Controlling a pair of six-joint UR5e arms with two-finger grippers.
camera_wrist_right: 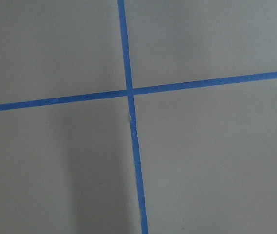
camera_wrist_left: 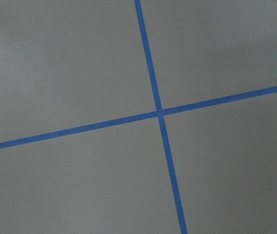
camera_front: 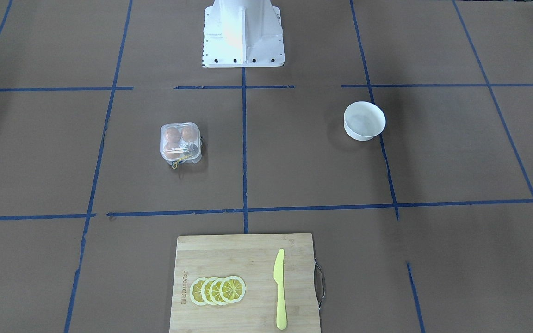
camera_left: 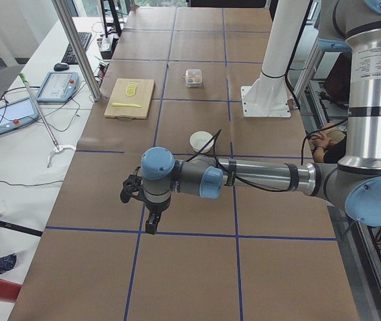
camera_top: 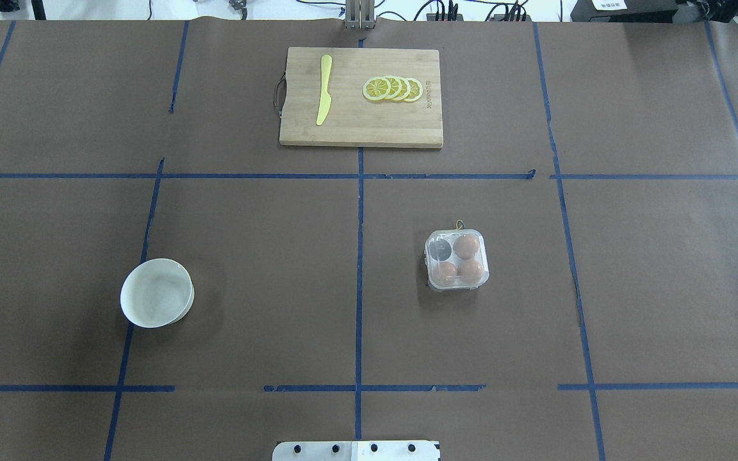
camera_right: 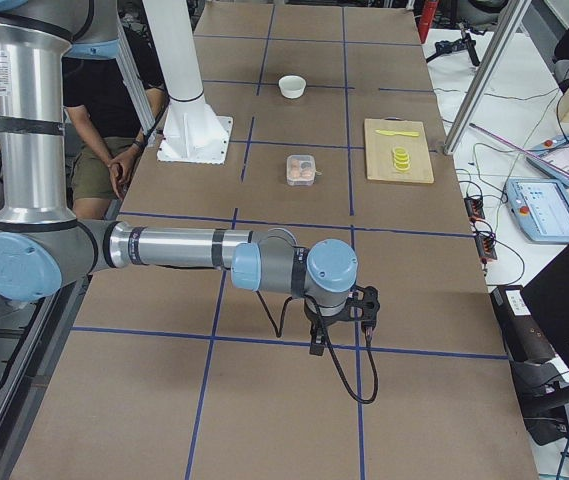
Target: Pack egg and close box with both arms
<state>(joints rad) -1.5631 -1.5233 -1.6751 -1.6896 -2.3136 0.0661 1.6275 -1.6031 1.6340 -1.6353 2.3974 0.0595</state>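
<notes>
The clear box (camera_front: 180, 142) sits on the brown table with its lid down over the tray. It also shows in the overhead view (camera_top: 457, 260). Three tan-brown eggs (camera_top: 466, 246) lie inside, and one cell looks dark. A yellow string (camera_front: 178, 161) hangs from it. My left gripper (camera_left: 151, 223) hovers well above the table's left end, far from the box. My right gripper (camera_right: 316, 340) hovers well above the right end, also far from it. Both show only in the side views, so I cannot tell if they are open or shut. Both wrist views show only tape lines.
A white bowl (camera_top: 156, 293) stands on the robot's left side and looks empty. A wooden cutting board (camera_top: 361, 131) at the far edge holds a yellow knife (camera_top: 324, 89) and lemon slices (camera_top: 393, 89). The white pedestal (camera_front: 243, 34) stands at the near middle.
</notes>
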